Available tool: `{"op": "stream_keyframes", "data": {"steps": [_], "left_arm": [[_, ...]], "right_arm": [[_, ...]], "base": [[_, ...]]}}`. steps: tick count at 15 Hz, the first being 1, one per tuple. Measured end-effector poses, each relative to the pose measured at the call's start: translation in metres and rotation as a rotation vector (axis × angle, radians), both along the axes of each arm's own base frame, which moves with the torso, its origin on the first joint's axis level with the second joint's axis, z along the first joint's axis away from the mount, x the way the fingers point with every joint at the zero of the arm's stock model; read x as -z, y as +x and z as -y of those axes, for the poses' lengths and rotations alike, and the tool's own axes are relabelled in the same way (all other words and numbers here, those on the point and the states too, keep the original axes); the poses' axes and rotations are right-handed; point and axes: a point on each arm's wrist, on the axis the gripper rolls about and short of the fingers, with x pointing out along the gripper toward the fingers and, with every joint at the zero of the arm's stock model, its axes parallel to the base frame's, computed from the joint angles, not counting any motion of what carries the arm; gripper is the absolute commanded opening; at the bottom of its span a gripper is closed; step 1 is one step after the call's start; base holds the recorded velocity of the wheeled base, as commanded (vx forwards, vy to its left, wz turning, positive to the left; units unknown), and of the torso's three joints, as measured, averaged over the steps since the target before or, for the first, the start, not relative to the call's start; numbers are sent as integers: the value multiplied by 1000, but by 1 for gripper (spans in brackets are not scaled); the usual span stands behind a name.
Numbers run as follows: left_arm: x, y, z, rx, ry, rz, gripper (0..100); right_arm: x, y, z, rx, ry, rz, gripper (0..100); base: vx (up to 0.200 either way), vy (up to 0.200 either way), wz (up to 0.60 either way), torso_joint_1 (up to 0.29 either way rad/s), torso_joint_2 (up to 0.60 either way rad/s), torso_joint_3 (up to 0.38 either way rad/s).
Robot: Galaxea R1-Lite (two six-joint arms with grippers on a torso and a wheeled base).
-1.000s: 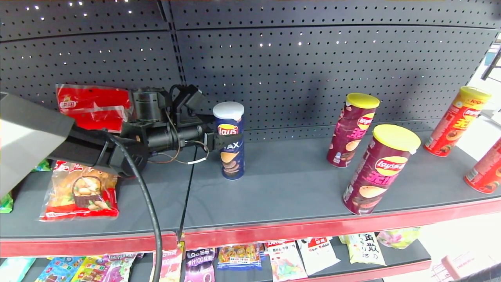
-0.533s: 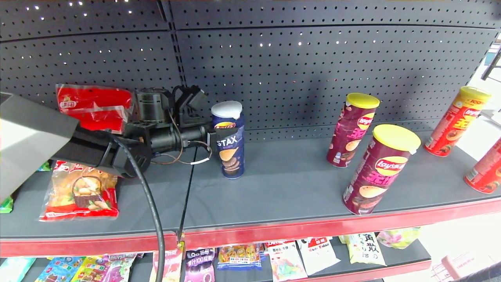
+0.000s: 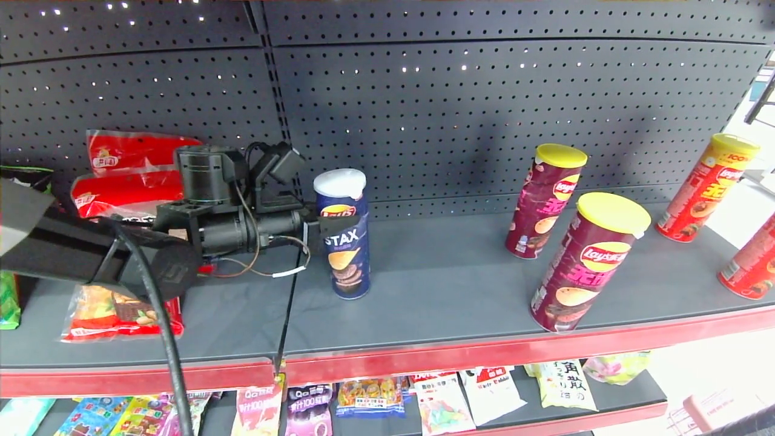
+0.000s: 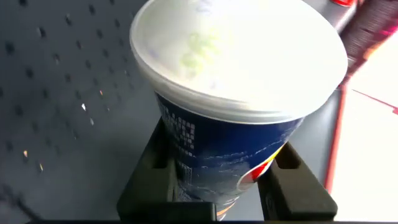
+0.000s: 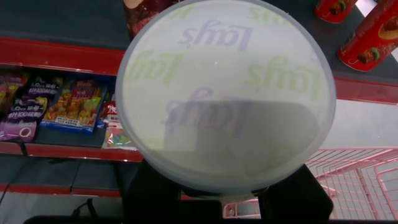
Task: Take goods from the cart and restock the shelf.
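Observation:
A blue chip can [image 3: 345, 254] with a white lid stands on the grey shelf board [image 3: 448, 284], left of the middle, leaning slightly. My left gripper [image 3: 333, 227] comes in from the left and is shut on its upper half. The left wrist view looks down on the same blue can [image 4: 217, 155], which sits between the two black fingers [image 4: 155, 180] of the left gripper [image 4: 224, 183]. My right gripper [image 5: 224, 196] is shut on a second can, whose white lid [image 5: 224, 93] faces the camera, out in front of the shelf's red edge [image 5: 56, 56].
Two purple cans with yellow lids [image 3: 545, 200] [image 3: 584, 260] stand right of the middle. Red cans [image 3: 705, 188] [image 3: 748, 260] stand at the far right. Snack bags [image 3: 133, 163] [image 3: 121, 315] lie behind and under my left arm. A pink cart [image 5: 354, 180] stands below.
My left arm has drawn back to the left and toward the shelf's front, carrying the blue can a little way with it. The other cans have not moved.

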Motion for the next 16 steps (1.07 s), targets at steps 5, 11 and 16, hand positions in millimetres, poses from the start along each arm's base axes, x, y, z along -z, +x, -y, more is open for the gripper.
{"op": "stream_keyframes", "data": {"steps": [5, 11, 16], "left_arm": [[-11, -30, -11, -35, -22, 78, 0], [8, -63, -14, -22, -28, 53, 0], [12, -81, -16, -37, -32, 68, 0]], "right_arm": [[1, 0, 0, 1, 3, -2, 0], [0, 0, 0, 1, 4, 0, 0], [0, 0, 0, 1, 3, -1, 0]], "base": [[0, 0, 0, 0, 0, 0], [0, 0, 0, 0, 0, 0], [0, 0, 0, 0, 0, 0]]}}
